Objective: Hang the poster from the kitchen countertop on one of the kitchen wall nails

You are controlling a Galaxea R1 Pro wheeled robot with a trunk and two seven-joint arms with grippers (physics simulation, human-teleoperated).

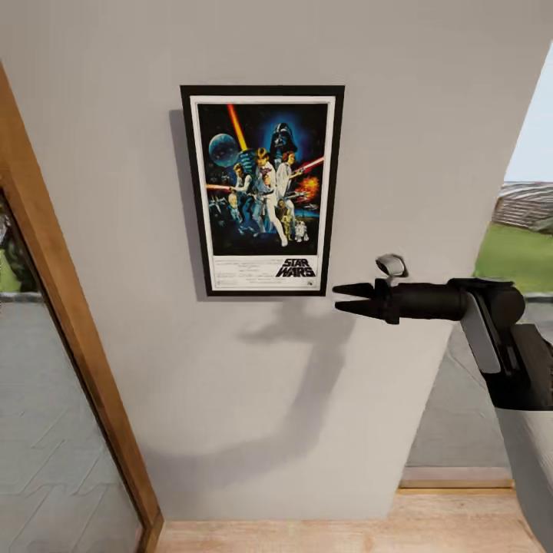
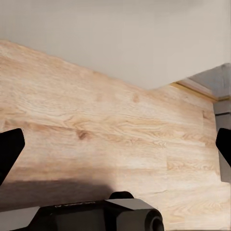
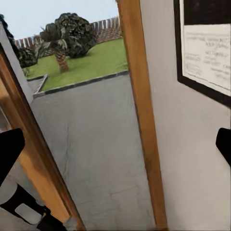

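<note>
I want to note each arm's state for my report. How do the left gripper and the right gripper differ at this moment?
1. The right gripper is raised beside the poster's lower right corner, apart from it; the left gripper hangs toward the wood floor.
2. The right gripper faces the grey wall and a wooden window frame; the left gripper faces the floor below the wall.

Shared: both are open and hold nothing.

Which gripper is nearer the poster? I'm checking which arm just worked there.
The right gripper: it sits just beyond the lower right corner of the poster, apart from it. The left gripper faces the wood floor.
</note>
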